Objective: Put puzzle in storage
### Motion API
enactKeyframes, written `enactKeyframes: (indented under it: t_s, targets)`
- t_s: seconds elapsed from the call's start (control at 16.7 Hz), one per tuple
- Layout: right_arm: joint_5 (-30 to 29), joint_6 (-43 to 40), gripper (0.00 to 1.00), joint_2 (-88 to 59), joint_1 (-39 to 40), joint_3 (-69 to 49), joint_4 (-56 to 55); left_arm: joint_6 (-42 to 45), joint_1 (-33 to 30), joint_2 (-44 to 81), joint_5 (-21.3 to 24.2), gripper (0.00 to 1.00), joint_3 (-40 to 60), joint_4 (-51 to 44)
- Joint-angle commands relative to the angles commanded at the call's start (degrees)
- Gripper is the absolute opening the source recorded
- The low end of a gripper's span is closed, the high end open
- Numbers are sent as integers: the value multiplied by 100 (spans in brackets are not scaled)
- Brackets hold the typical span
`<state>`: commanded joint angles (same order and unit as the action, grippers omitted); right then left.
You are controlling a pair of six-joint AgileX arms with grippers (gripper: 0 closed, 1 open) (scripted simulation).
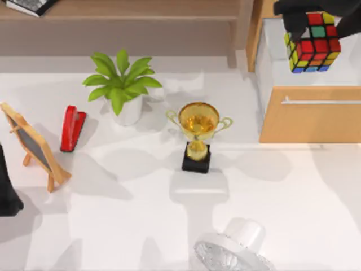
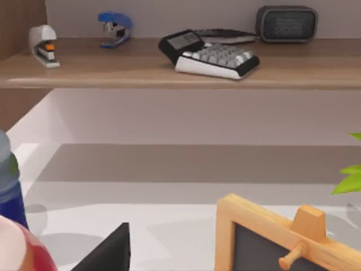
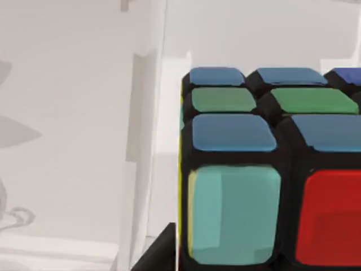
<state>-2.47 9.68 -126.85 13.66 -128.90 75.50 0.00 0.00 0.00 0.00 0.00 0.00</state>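
Note:
The puzzle [image 1: 313, 42], a small cube with a black frame and red, green and yellow stickers, hangs over the white interior [image 1: 276, 68] of the open storage drawer at the back right. My right gripper [image 1: 317, 25] is shut on it from above. The storage's light-wood front [image 1: 313, 121] with its silver bar handle [image 1: 321, 102] faces the table's middle. In the right wrist view the puzzle [image 3: 271, 169] sits close, with the drawer's white wall [image 3: 84, 113] beyond it. My left arm [image 1: 5, 192] stays parked at the left edge.
A gold trophy [image 1: 198, 132] stands mid-table, left of the drawer. A potted plant [image 1: 121, 84], a red stapler [image 1: 72, 128] and a small chalkboard easel [image 1: 34, 147] fill the left side. A white fan [image 1: 234, 251] lies at the front. The long wooden shelf [image 2: 169, 70] carries a calculator [image 2: 211, 53].

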Motion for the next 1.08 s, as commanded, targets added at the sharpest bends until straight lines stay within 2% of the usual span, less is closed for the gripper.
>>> enactKeyframes:
  t_s: [0.3,0.78,1.08]
  targets:
    - [199,-83,0,-1030,-554,-306,471,0,0,0,0,100,0,0]
    - [263,-104,0,-1385,-619,-331,580,0,0,0,0,100,0,0]
    - [263,-104,38,-1385,-619,-331,580,0,0,0,0,100,0,0]
